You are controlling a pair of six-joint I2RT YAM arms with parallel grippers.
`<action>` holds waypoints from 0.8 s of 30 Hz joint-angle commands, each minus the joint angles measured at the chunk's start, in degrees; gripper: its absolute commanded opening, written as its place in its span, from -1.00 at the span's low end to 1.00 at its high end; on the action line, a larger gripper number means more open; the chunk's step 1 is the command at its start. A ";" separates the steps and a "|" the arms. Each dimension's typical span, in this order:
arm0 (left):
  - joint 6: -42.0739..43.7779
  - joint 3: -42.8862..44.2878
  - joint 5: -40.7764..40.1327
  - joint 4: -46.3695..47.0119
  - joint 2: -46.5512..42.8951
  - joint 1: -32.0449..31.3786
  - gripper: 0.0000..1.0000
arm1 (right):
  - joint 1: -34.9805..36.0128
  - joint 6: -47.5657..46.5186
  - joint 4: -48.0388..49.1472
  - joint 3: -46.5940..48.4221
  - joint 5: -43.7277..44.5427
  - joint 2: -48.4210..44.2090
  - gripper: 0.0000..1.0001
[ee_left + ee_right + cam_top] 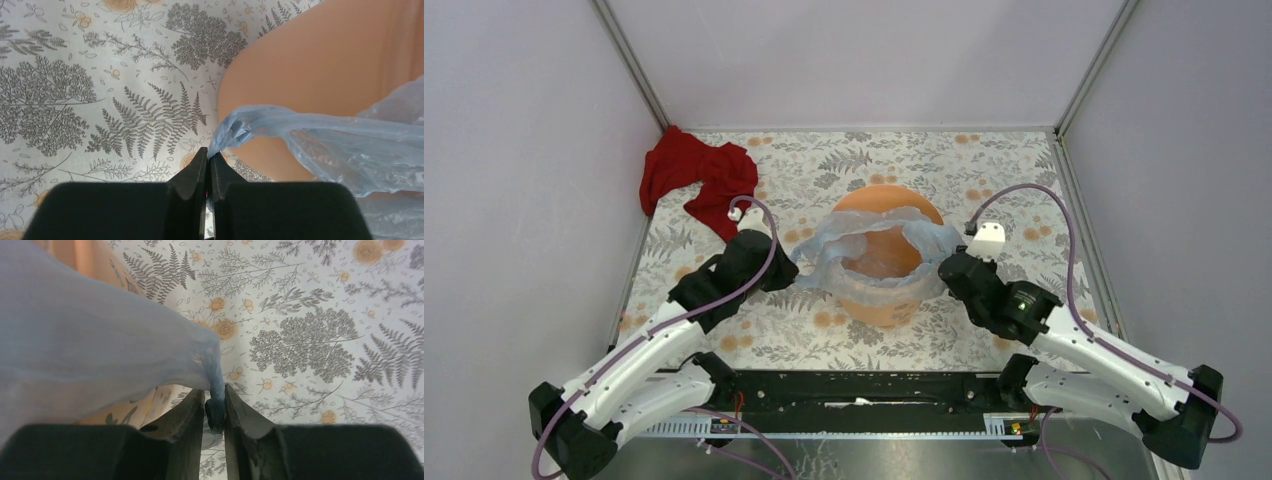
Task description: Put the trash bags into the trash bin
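The round orange trash bin (879, 203) stands mid-table. The pale blue translucent trash bag (864, 245) is spread over its mouth and down its near side. My left gripper (786, 268) is shut on the bag's left edge, left of the bin; in the left wrist view the gripper (209, 156) pinches a twisted corner of the bag (320, 135) beside the bin wall (320, 65). My right gripper (944, 268) is shut on the bag's right edge; in the right wrist view the gripper (214, 396) clamps a bunched strip of bag (90, 340).
A crumpled red cloth (692, 176) lies at the far left of the floral tablecloth (1014, 170). Grey walls enclose the table on the left, back and right. A black rail (864, 385) runs along the near edge between the arm bases.
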 commanded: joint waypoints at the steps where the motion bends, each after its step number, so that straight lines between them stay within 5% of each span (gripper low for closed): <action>1: 2.21 2.84 -1.50 4.92 -0.76 0.23 -0.83 | 0.28 -2.75 -4.55 7.56 2.04 1.92 -0.41; 8: 2.26 0.39 -2.65 5.31 -2.53 0.25 -0.84 | 0.29 -3.59 -15.13 15.48 -19.00 -5.63 0.38; 15: 4.79 2.13 -5.38 3.60 -1.76 0.23 -0.86 | 0.31 -6.39 -26.51 30.15 -16.98 -5.53 0.47; 20: 5.32 3.09 -5.39 3.33 -1.37 0.30 -0.87 | 0.31 -13.05 -18.36 33.86 -14.57 -1.79 0.76; 24: 4.91 2.79 -4.78 3.72 -1.00 0.24 -0.89 | -0.69 -19.20 -11.64 38.10 -15.06 8.45 0.79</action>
